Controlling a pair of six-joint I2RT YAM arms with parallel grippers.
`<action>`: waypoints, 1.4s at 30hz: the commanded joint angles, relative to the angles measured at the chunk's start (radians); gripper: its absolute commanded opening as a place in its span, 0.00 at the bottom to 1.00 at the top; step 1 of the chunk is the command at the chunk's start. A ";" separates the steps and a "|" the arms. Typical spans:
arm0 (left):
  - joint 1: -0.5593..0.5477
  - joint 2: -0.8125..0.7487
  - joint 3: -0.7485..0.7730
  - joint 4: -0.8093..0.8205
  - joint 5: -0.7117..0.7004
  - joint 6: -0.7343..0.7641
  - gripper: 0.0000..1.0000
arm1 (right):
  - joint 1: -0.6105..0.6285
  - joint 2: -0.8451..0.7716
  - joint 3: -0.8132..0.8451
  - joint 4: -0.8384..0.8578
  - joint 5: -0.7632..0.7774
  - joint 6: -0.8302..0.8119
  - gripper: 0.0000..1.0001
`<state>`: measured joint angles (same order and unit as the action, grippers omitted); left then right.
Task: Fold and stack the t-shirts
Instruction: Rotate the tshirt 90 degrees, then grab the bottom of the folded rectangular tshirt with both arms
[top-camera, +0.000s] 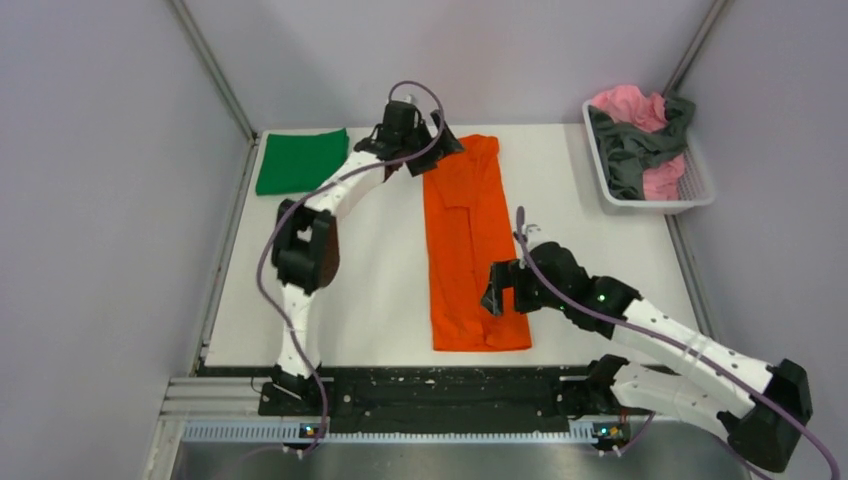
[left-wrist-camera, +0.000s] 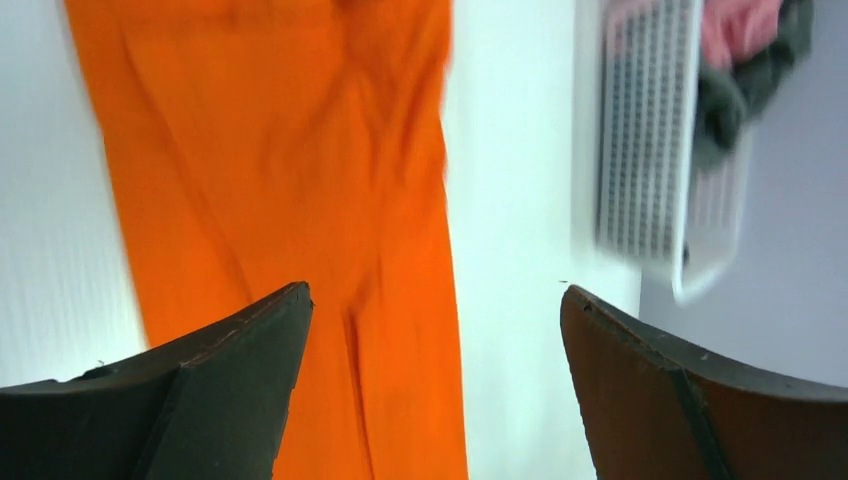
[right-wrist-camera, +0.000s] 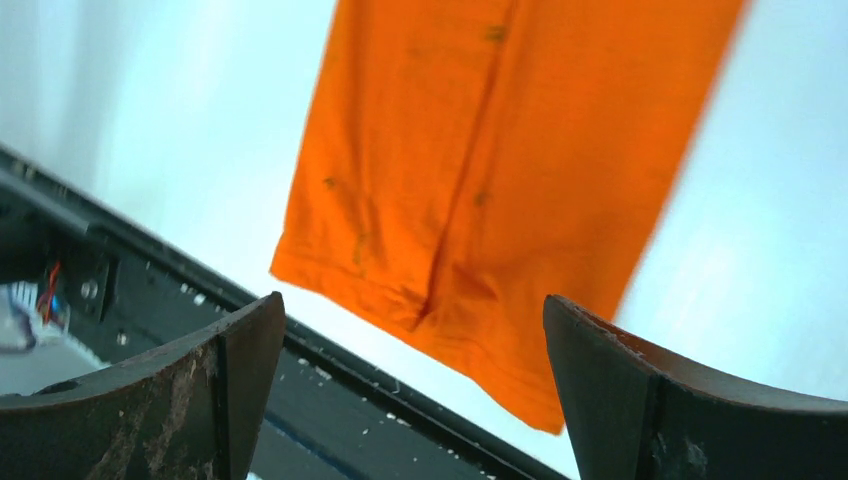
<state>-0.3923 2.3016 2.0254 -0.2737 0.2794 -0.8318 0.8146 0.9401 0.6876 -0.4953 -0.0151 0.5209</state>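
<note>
The orange t-shirt lies flat in the middle of the table, folded into a long narrow strip running from far to near. It also shows in the left wrist view and the right wrist view. My left gripper is open and empty above the strip's far end. My right gripper is open and empty above the strip's near right part. A folded green t-shirt lies at the far left. Pink and dark grey t-shirts lie crumpled in the basket.
The white plastic basket stands at the far right corner and also shows in the left wrist view. A black rail runs along the table's near edge. Grey walls close in both sides.
</note>
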 joint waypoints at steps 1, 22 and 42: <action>-0.145 -0.472 -0.401 -0.108 -0.113 0.148 0.99 | -0.030 -0.134 -0.049 -0.137 0.251 0.149 0.99; -0.595 -0.836 -1.301 -0.025 -0.150 -0.280 0.52 | -0.074 -0.063 -0.202 -0.185 0.167 0.285 0.62; -0.634 -0.806 -1.250 -0.139 -0.172 -0.303 0.00 | -0.077 -0.016 -0.255 -0.095 0.020 0.216 0.13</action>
<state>-1.0172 1.5192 0.7448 -0.3569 0.1215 -1.1400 0.7475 0.9451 0.4168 -0.6060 0.0238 0.7555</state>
